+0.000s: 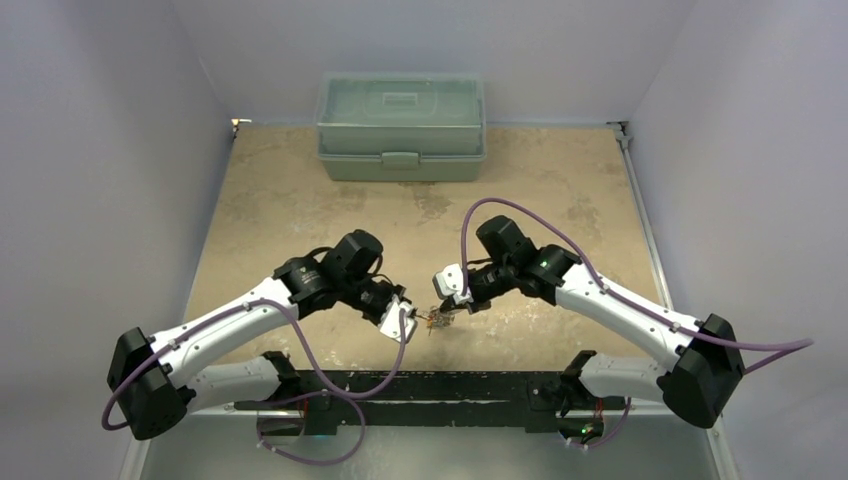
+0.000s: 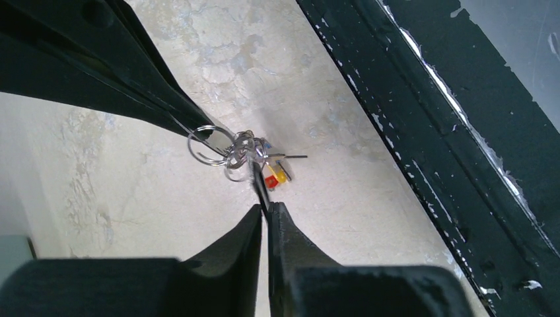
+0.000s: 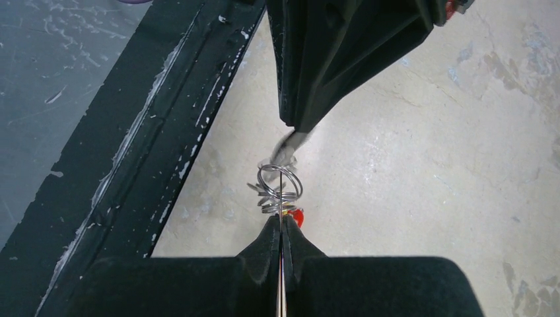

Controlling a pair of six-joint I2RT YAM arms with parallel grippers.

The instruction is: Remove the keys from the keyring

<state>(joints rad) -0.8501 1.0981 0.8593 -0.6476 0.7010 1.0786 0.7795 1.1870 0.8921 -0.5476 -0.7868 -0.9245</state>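
The keys (image 1: 436,320) hang as a small cluster well above the table, between my two grippers. My left gripper (image 1: 410,322) (image 2: 266,208) is slightly open and opening, at a thin grey piece (image 2: 259,186) seen edge on, which looks like a key (image 3: 285,149). My right gripper (image 1: 449,306) (image 3: 280,222) is shut on a thin silvery wire ring (image 3: 280,181) of the cluster, also in the left wrist view (image 2: 210,142). More silvery rings (image 2: 241,150) bunch between them. A red tag (image 2: 271,180) (image 3: 298,216) and a yellow tag (image 2: 282,172) hang below. The key blades are mostly hidden.
A closed green plastic box (image 1: 400,125) stands at the table's far edge. A black strip (image 1: 440,385) (image 2: 462,132) (image 3: 132,152) runs along the near edge close to the cluster. Grey walls close in left and right.
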